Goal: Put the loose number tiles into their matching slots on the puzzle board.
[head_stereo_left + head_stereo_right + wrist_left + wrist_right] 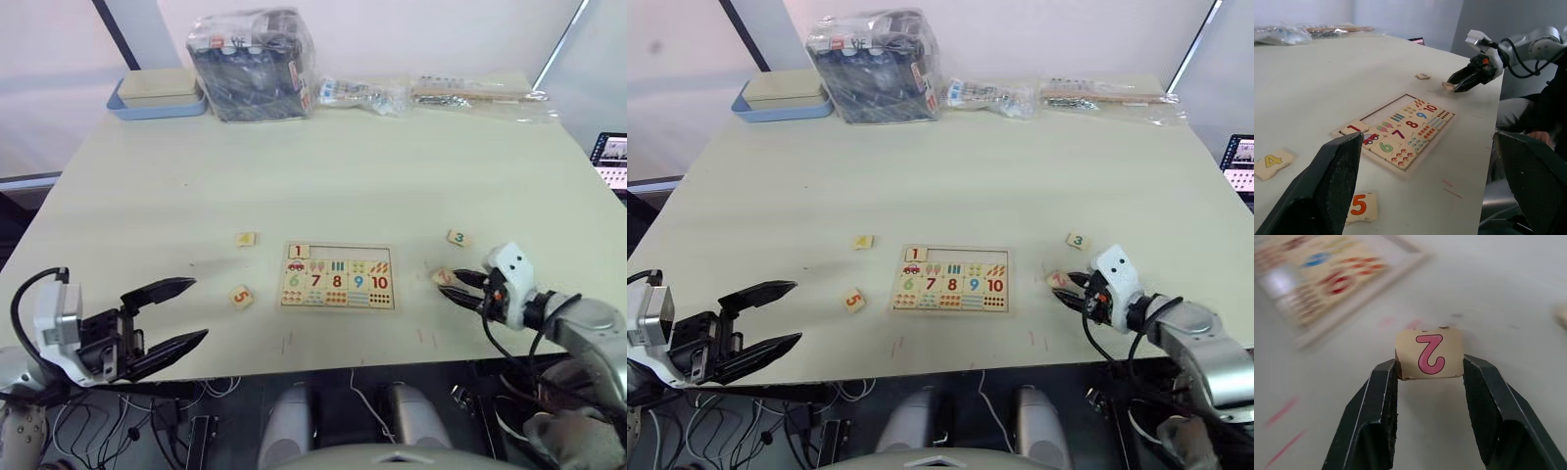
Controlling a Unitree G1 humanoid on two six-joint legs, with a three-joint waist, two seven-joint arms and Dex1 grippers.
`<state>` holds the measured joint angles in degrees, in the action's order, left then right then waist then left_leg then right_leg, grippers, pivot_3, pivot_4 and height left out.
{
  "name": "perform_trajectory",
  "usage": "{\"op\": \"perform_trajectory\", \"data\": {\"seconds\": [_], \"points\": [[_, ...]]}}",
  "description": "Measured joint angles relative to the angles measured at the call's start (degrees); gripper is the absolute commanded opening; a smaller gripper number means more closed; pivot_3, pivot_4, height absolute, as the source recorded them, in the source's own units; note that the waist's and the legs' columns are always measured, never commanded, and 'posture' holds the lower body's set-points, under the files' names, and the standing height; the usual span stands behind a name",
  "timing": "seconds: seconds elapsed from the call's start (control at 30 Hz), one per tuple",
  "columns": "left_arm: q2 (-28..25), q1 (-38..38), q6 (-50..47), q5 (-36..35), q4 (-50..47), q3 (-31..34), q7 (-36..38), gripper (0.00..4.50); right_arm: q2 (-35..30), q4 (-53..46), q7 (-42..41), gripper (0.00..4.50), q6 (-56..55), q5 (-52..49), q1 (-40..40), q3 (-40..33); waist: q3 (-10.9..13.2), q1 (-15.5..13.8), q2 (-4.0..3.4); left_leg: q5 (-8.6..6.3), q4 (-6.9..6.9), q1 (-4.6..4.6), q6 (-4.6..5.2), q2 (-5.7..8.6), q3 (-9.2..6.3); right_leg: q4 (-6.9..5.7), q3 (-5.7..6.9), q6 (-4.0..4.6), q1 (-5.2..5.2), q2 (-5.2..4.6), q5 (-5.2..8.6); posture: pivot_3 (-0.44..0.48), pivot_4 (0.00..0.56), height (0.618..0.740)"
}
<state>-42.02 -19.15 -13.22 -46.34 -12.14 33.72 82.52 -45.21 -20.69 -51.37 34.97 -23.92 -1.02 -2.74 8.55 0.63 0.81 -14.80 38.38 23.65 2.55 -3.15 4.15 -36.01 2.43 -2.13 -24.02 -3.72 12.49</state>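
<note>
The puzzle board (338, 277) lies flat near the table's front edge, with the 1 tile (298, 252) in the leftmost slot of its top row; the other slots (353, 254) of that row are bare. Loose tiles lie around it: the 4 tile (246, 239) and the 5 tile (241, 296) to its left, the 3 tile (458, 238) to its right. My right gripper (1430, 369) is shut on the 2 tile (1429, 354), held just right of the board, close above the table. At the front left, my left gripper (186, 311) stands open and holds nothing.
A blue tray (157, 94) with a pale box sits at the far left. A clear bag of dark items (253, 64) and flat plastic packets (470, 94) line the far edge. A screen (611, 160) stands off the table's right side.
</note>
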Motion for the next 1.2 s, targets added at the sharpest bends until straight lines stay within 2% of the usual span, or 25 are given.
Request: {"op": "perform_trajectory", "data": {"seconds": [0.17,0.4,0.57,0.77,0.8,0.93,1.03,1.2], "points": [[0.21,-0.49,-0.01,-0.1,-0.5,-0.09,0.02,4.5,-7.17,9.81,-17.07,1.4,-8.88,1.68,-7.06,5.99,0.0,-0.01,0.04,0.0,0.04,-0.01,0.01,0.0,0.02,0.0,-0.01,-0.01,0.03,0.0,-0.01,0.0,0.15,0.74],[0.77,-2.1,0.03,-0.38,-0.98,0.03,0.0,4.5,-8.03,24.48,-31.04,1.4,-21.37,8.3,-18.83,14.21,0.02,0.0,0.02,0.0,0.04,0.0,0.0,0.01,0.06,0.01,-0.01,0.03,0.01,0.0,-0.03,0.0,0.15,0.74],[1.02,-2.96,0.09,-0.56,-1.4,0.21,-0.01,4.5,-6.26,32.19,-34.83,1.4,-27.37,11.8,-23.77,16.21,0.02,-0.16,0.02,0.0,0.04,0.01,0.0,0.02,0.05,0.01,0.0,0.04,0.02,0.01,-0.03,0.0,0.15,0.74],[1.12,-3.78,0.28,-0.56,-2.32,0.26,-0.04,4.5,-4.09,35.84,-34.31,1.4,-29.12,14.48,-25.36,17.0,0.02,-0.14,0.02,0.01,0.04,0.0,0.0,0.03,0.07,0.01,0.0,0.05,0.03,0.0,-0.04,0.0,0.15,0.74],[1.16,-3.81,0.35,-0.57,-2.34,0.26,-0.07,4.5,-4.07,35.84,-34.24,2.2,-29.05,14.62,-25.36,17.0,0.02,-0.11,0.03,0.01,0.04,-0.02,0.0,0.02,0.07,0.0,0.0,0.05,0.05,0.01,-0.05,0.0,0.15,0.74],[1.28,-4.15,0.77,-0.56,-2.38,0.28,-0.08,4.5,-4.01,35.22,-34.53,3.31,-28.97,14.28,-24.73,16.66,0.01,-0.07,0.04,0.01,0.06,-0.05,0.0,0.01,0.06,0.0,0.0,0.06,0.09,0.0,-0.06,0.0,0.15,0.74],[1.28,-3.84,0.91,-0.56,-2.37,0.25,-0.01,4.5,-4.14,33.14,-33.59,4.4,-27.98,13.21,-22.73,14.9,0.02,-0.18,0.03,0.01,0.07,-0.05,-0.01,0.01,0.05,-0.01,0.02,0.07,0.09,0.0,-0.07,0.0,0.15,0.74],[1.04,-2.68,1.16,-0.53,-2.16,-0.16,0.68,4.5,-6.49,22.63,-28.54,4.46,-20.0,8.3,-13.05,7.53,0.04,-0.79,-0.02,0.0,0.05,0.0,-0.01,0.01,0.06,0.01,0.02,0.1,0.07,-0.02,-0.06,0.0,0.15,0.74]]}}
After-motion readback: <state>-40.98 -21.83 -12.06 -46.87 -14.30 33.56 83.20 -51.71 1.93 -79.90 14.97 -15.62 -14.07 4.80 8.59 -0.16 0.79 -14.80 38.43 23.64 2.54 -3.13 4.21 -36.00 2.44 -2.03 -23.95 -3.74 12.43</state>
